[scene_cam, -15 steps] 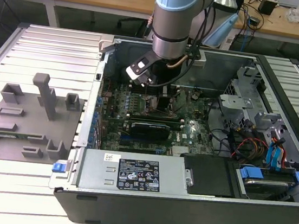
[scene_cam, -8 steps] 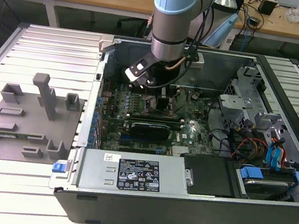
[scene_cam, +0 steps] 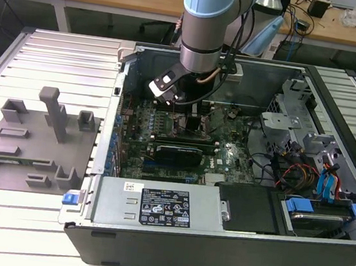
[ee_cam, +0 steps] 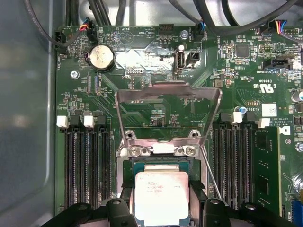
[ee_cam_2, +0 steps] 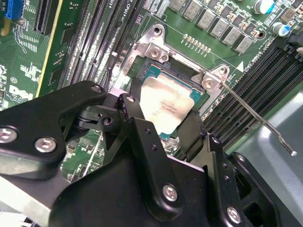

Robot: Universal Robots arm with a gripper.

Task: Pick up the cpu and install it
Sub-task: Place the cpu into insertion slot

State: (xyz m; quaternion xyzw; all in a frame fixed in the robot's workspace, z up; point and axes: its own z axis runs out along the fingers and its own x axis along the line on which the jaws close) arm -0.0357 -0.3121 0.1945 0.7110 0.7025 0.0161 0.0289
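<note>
Inside an open computer case (scene_cam: 215, 254) lying on a slatted metal surface (scene_cam: 45, 52), the arm reaches down over the motherboard.

Exterior view: the claw (scene_cam: 184, 108) hangs low above the green board, near the case's far wall. A grey fixture tray (scene_cam: 33, 148) sits on the surface at the exterior view's left, right beside the case.

Second wrist view: the cpu (ee_cam_2: 168, 106) lies flat within the socket frame (ee_cam_2: 154, 47), its pale metal top facing up. The claw (ee_cam_2: 161, 115) is closed on it, with 1 of its 2 fingers (ee_cam_2: 191, 135) against each of 2 opposite edges. The thin retention lever (ee_cam_2: 255, 118) stands swung out, away from the socket.

First wrist view: the cpu (ee_cam: 161, 198) again sits between the dark fingers, squared to the socket. The metal load plate (ee_cam: 168, 111) is tipped up and back, clear of the chip. A round coin cell (ee_cam: 100, 56) lies further up the board.

Progress, as a judgement: the pick-up is done and the chip is at, or very nearly in, its seat; whether it is fully down cannot be told. The claw's grip is not yet released, the load plate is not lowered and the lever is not latched.
</note>
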